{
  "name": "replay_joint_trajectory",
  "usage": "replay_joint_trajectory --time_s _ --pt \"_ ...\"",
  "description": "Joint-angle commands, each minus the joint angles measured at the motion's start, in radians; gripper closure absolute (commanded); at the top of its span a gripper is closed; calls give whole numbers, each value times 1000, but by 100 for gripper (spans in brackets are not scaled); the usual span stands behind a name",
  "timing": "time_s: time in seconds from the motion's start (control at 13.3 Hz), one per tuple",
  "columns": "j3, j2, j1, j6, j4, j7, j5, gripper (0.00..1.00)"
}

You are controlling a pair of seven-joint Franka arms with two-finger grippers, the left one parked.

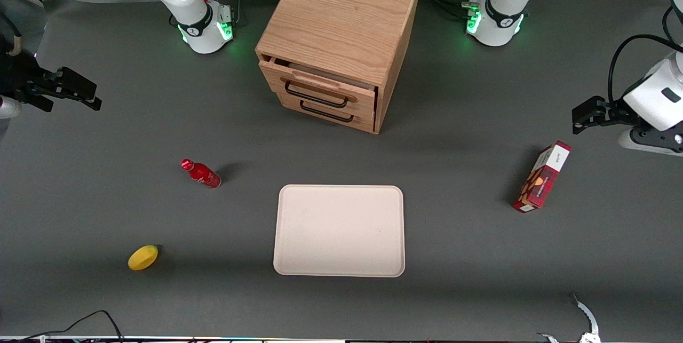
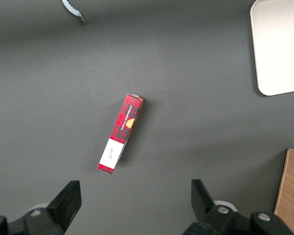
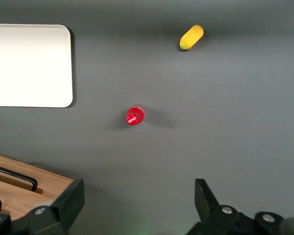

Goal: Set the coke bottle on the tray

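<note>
Standing upright on the grey table (image 1: 106, 193), the coke bottle (image 1: 201, 173) is on its base, cap up, beside the tray (image 1: 339, 231) toward the working arm's end and slightly farther from the front camera than the tray's nearest rim; bottle and tray do not touch. Gripper (image 1: 74, 92): raised above the table at the working arm's end, fingers spread wide, holding nothing. Key relation: the bottle lies between gripper and tray, nearer the front camera than the gripper, its long axis vertical, so a descent over the cap or a side approach at the neck looks feasible. Working arm is plainly the closer one. Right wrist view: bottle (image 3: 135, 115) seen cap-on from above, confirming it is upright, with lemon (image 3: 191, 37) and tray corner (image 3: 49, 88). Front view alone shows the whole drawer cabinet (image 1: 341, 39).
</note>
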Motion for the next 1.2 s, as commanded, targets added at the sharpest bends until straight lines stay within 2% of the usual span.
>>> replay_joint_trajectory --time_s 0.0,0.6,1.13 --pt "6 17 -5 -7 34 17 8 0" --pt "0 89 -6 30 3 14 34 0" --pt "10 28 -14 298 -285 26 82 0"
